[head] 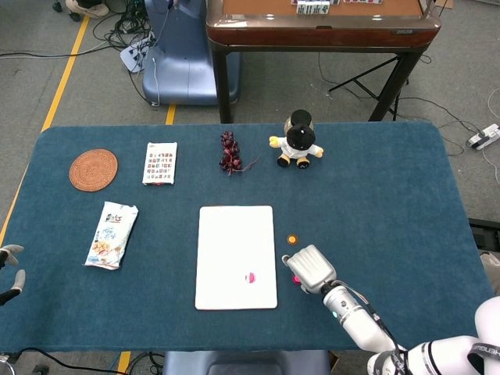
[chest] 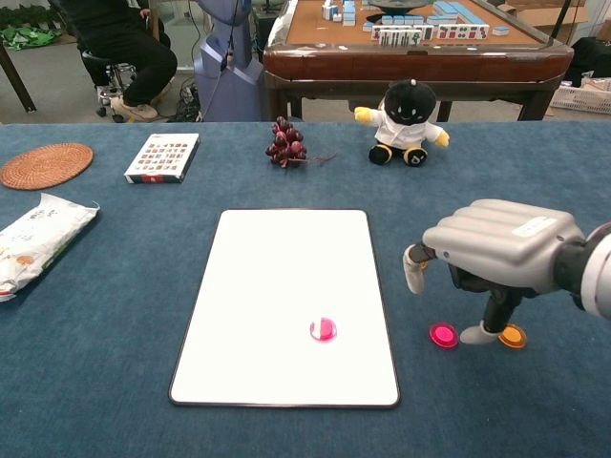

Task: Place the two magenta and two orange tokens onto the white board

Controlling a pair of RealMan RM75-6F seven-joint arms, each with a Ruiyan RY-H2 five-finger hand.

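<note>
**One magenta token on board; right hand poised over tokens off the board**

The white board lies flat near the middle of the bench, toward its front edge. One magenta token rests on the board's lower right quarter; the head view confirms it, lying close to the board's right edge.

The right hand hangs over the bench just beyond the board's right edge, palm down, fingers curled downward and apart, holding nothing. In the chest view one fingertip sits at bench level between the second magenta token and an orange token, touching or very nearly touching the orange one; contact cannot be settled. In the head view the same hand covers that orange token entirely and leaves only a sliver of the second magenta token visible at its left side.

The other orange token is plain in the head view, on the bench just right of the board's right edge; in the chest view the hand hides it.

The left hand shows only in the head view, at the bench's left front edge; its posture cannot be told.

Along the far edge stand a woven coaster, a card pack, a grape bunch and a plush toy. A snack packet lies at the left.
</note>
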